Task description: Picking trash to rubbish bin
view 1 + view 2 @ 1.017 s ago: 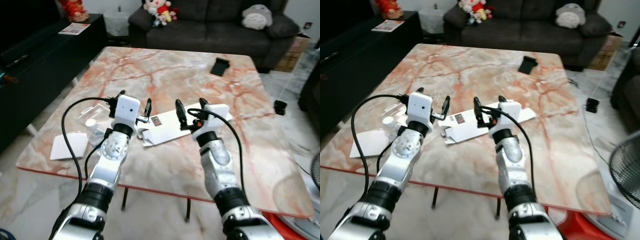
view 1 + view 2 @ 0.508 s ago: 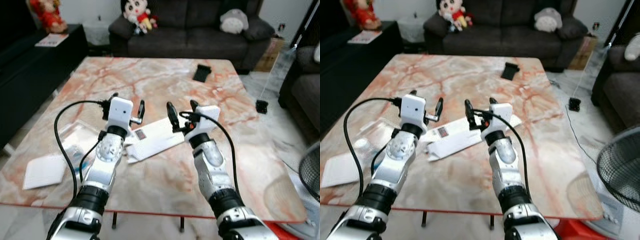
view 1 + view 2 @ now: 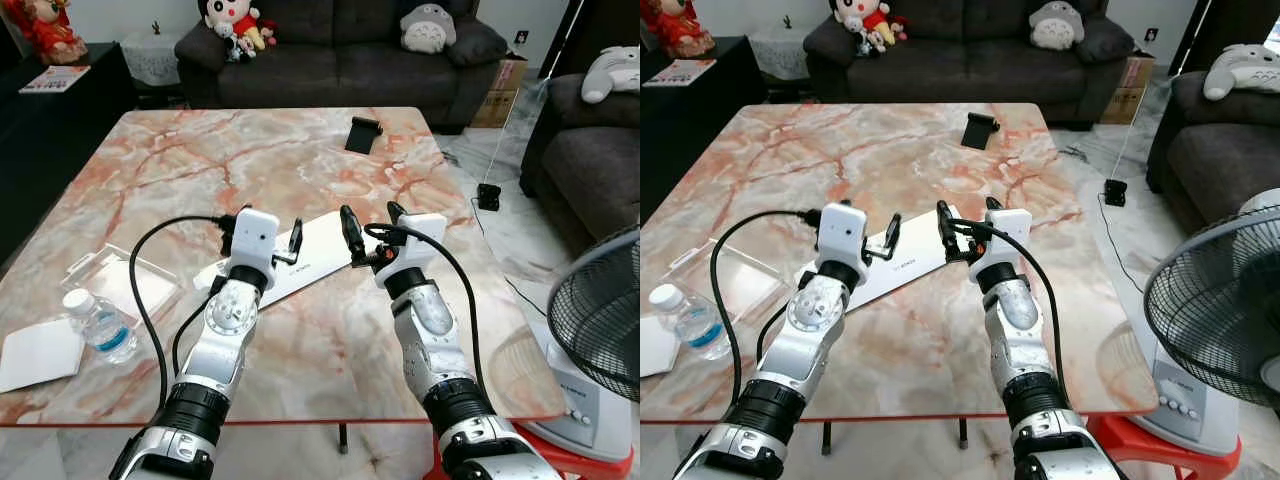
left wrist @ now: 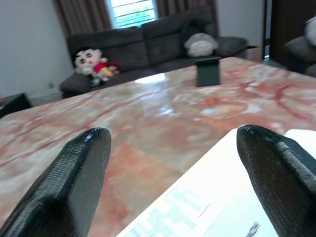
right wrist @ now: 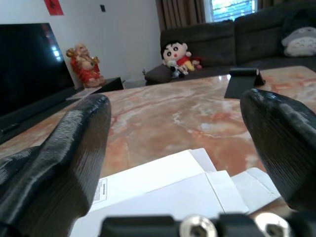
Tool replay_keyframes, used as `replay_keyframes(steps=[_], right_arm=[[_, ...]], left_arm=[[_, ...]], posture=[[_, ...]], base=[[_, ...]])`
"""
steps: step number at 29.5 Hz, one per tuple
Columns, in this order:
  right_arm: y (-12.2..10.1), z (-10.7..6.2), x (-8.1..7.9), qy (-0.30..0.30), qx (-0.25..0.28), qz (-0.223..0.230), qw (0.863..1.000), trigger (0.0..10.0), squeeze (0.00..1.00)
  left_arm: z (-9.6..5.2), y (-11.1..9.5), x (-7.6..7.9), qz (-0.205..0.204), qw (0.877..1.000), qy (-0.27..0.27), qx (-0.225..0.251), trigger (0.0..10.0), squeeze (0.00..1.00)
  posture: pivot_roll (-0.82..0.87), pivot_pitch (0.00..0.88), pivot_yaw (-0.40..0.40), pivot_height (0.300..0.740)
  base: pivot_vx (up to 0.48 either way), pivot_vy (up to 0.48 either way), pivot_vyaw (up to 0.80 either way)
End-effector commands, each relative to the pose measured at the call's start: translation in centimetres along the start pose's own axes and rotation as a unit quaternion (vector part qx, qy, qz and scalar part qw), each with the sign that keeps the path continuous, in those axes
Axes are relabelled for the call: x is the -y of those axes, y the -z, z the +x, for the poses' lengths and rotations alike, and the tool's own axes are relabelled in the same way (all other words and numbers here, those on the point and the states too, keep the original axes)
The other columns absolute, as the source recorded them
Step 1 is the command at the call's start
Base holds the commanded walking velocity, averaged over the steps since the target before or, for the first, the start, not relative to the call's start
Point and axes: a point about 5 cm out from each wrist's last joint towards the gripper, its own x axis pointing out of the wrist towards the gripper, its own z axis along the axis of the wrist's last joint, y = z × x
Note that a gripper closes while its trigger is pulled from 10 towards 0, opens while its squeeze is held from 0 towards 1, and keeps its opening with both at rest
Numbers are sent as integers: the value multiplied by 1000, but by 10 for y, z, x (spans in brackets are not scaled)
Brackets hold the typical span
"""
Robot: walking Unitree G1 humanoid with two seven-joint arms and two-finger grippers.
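Note:
A long white flattened cardboard box lies flat in the middle of the marble table [image 3: 180, 160]. My left gripper [image 3: 262, 230] hovers open just above its near-left part, and the box [image 4: 222, 207] shows below its black fingers [image 4: 74, 173]. My right gripper [image 3: 369, 220] is open over the box's right end, with the white cardboard [image 5: 168, 190] beneath it. A small water bottle [image 3: 100, 326], a clear plastic tray [image 3: 125, 282] and a white paper sheet [image 3: 35, 355] lie at the table's near-left. Nothing is between either gripper's fingers.
A black phone stand [image 3: 362, 133] stands at the table's far side. A dark sofa [image 3: 330, 50] with plush toys is behind the table. A floor fan [image 3: 600, 320] stands close on the right, beside an armchair [image 3: 590, 150]. A cable and adapter [image 3: 488, 192] lie on the floor.
The camera has swung to the right, bringing the fan and armchair into view. Both arms keep the same raised pose over the box, fingers still open.

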Motion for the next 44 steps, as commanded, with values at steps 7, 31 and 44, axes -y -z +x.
replay_keyframes(steps=[7,31,44], right_arm=[[-3,1,-2,-4,4,-1,1000,10000,0],[-2,1,-1,-4,5,1,1000,10000,0],[-3,-1,1,0,5,0,1000,10000,0]], left_arm=[[4,17,-20,13,996,-50,-68,10000,0],[-22,9,-46,27,972,-189,-138,10000,0],[-33,7,-47,-167,957,-190,-142,10000,0]], posture=[[24,65,-3,740],[35,76,-1,740],[30,76,3,740]], base=[[0,0,0],[0,0,0],[0,0,0]])
